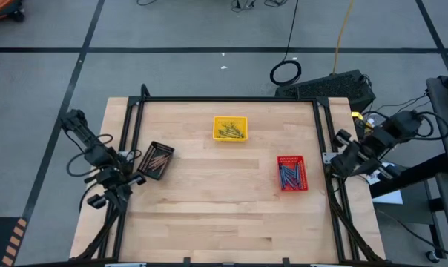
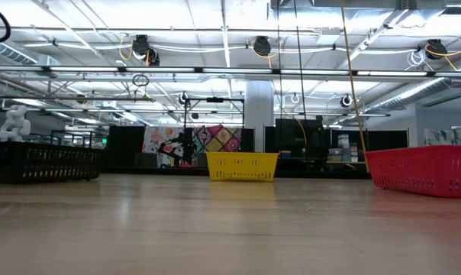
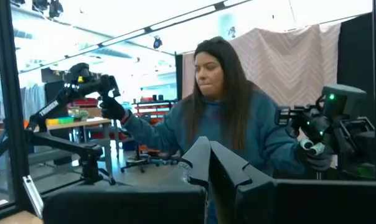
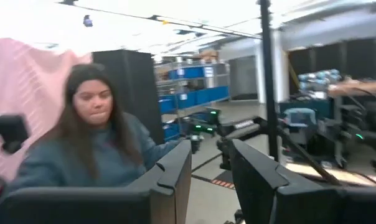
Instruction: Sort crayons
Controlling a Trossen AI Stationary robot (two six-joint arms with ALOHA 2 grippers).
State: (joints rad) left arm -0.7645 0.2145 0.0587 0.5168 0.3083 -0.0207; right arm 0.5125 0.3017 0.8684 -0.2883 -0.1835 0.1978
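Resting off-table, left pincer (image 3: 208, 163) (closed), right pincer (image 4: 210, 165) parted, crayons (image 1: 289, 175) in trays (image 1: 302, 162)

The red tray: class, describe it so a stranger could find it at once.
Start at the wooden table and move toward its right edge, near the right arm. The red tray sits there, holding blue crayons; the other two trays are yellow and black.

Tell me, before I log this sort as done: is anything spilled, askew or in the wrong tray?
Nothing stands out. No crayons lie loose on the table. The black tray holds brownish crayons, the yellow tray yellow ones, the red tray blue ones. The black tray sits slightly turned, nothing more.
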